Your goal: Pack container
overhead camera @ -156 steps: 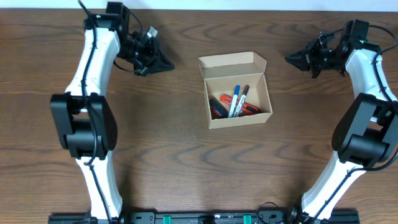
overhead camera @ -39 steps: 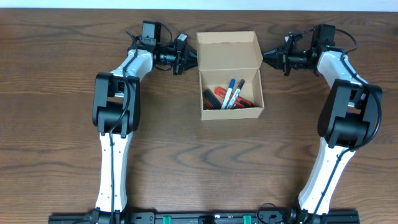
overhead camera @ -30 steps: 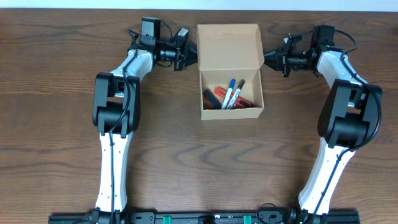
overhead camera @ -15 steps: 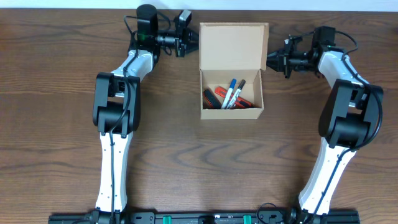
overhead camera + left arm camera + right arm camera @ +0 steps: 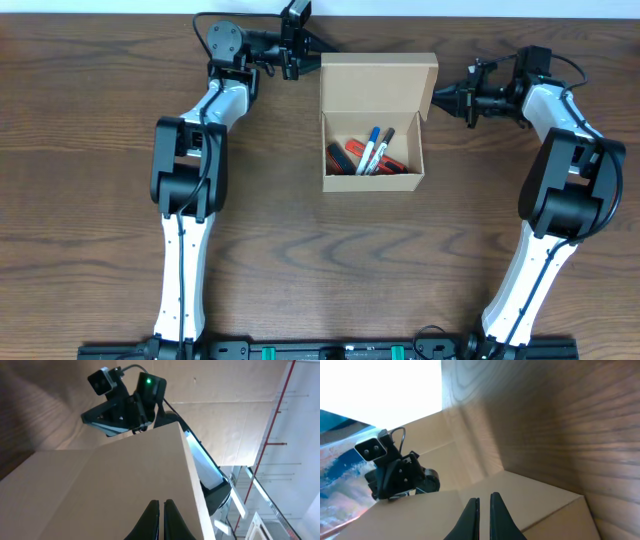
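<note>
The box sits in the middle of the table, its lid standing up at the far side. Inside lie several markers, overlapping so that their number is hard to tell; a red one is partly covered by the others.

The left claw is at the lid's far left corner and the right claw at its right edge. From overhead both tips are dark and small, and it is unclear whether either touches the cardboard. The top of the left wrist is cut off by the edge of the overhead view.

In each wrist view the fingers are pressed together with nothing pinched between them; only their tips show, and plain cardboard fills much of the lower part of the view. Each wrist view also catches the other arm's claw beyond the lid.

The table is dark brown wood with a strong grain. Behind it, the left wrist view shows a tan wall, a red pipe and pale, blurred structures. The right wrist view has a washed-out white patch above a blue and orange blur.
</note>
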Controlling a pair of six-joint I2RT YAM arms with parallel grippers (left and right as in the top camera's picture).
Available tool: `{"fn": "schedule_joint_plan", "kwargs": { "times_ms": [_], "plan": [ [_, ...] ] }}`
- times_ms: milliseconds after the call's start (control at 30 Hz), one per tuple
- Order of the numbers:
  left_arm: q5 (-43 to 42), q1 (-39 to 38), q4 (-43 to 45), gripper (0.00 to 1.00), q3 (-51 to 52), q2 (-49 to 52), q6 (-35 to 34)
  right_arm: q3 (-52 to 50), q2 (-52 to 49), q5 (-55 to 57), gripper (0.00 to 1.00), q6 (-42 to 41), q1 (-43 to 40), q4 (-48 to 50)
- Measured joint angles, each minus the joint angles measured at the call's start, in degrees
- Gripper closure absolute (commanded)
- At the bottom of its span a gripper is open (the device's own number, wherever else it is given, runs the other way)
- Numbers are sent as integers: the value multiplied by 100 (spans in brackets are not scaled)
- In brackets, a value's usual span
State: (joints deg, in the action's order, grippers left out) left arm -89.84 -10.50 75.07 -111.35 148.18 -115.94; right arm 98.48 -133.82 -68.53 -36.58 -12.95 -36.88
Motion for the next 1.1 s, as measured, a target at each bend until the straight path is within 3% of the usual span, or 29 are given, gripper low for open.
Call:
{"fn": "schedule_joint_plan", "kwargs": {
  "times_ms": [500,900,1100],
  "plan": [
    [-4,-391,-2,94,0,-348,0,0,66,-457,98,466,-2,-780],
    [-2,-343,13,94,0,-914,0,0,1303,-520,98,710,26,-1019],
    [-2,-343,13,94,0,-914,0,0,1379,-361,98,715,81,-1040]
  ]
}}
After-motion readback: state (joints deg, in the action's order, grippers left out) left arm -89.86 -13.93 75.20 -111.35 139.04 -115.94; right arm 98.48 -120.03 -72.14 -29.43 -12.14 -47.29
